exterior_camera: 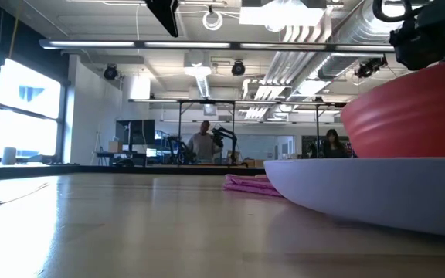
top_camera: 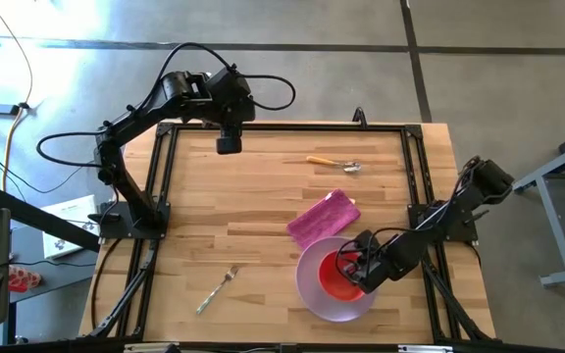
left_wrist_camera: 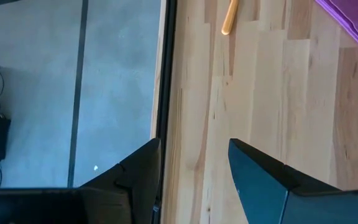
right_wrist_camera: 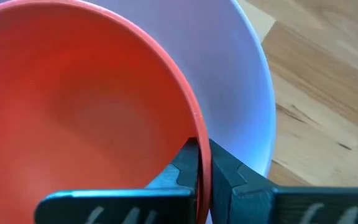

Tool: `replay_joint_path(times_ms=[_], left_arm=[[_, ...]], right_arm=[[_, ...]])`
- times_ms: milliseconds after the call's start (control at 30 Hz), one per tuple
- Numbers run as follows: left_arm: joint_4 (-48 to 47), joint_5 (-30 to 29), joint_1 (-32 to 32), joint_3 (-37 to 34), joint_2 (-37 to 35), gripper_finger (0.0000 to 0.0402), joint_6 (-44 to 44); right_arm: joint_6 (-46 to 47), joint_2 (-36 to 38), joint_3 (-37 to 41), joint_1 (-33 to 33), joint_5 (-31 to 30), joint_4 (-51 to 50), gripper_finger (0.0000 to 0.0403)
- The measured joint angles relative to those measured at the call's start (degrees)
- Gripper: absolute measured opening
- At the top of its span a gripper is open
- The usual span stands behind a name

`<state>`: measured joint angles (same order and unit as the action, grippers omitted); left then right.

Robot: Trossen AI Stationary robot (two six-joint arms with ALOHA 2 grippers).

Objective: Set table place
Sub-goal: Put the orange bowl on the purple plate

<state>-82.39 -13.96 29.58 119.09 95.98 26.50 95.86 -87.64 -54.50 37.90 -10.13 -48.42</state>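
Note:
The red bowl (top_camera: 341, 275) sits inside the lavender plate (top_camera: 314, 284) at the table's near right; both fill the right of the low view, the bowl (exterior_camera: 408, 116) above the plate (exterior_camera: 361, 193). My right gripper (right_wrist_camera: 204, 168) is shut on the bowl's rim. The magenta napkin (top_camera: 324, 217) lies just beyond the plate. The yellow-handled spoon (top_camera: 333, 163) lies at the far middle, the silver fork (top_camera: 218, 288) at the near left. My left gripper (left_wrist_camera: 194, 165) is open and empty, high over the table's far left edge. My right gripper pinches the red bowl's rim (right_wrist_camera: 199, 127) on the bowl's right side, one finger inside the bowl and one outside. The fingers come from the table's right side, slanting down. Whether the bowl's base rests on the plate cannot be told.
The black rail frame (top_camera: 282, 127) edges the light-wood table (top_camera: 253, 216). Bare wood lies between the fork and the plate and across the table's middle. People stand far off in the room beyond the table (exterior_camera: 203, 143).

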Motion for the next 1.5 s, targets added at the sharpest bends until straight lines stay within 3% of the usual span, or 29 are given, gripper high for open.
replay_joint_path(times_ms=[233,433,600,1500], left_arm=[[0.0,-0.4,0.0,0.0,0.0,0.0179,-0.1],[0.0,-0.4,0.0,0.0,0.0,0.0179,-0.3],[0.0,-0.4,0.0,0.0,0.0,0.0179,-0.3],[0.0,-0.7,0.0,0.0,0.0,0.0179,-0.2]], right_arm=[[-2.9,0.0,-1.8,0.0,0.4,0.2,0.0011],[-5.2,0.0,-2.7,0.0,-6.2,-0.7,0.0019],[-6.2,-0.2,-2.8,-0.5,-6.9,-0.2,0.0019],[-16.9,-0.2,-2.8,-6.2,-0.2,2.8,0.0019]])
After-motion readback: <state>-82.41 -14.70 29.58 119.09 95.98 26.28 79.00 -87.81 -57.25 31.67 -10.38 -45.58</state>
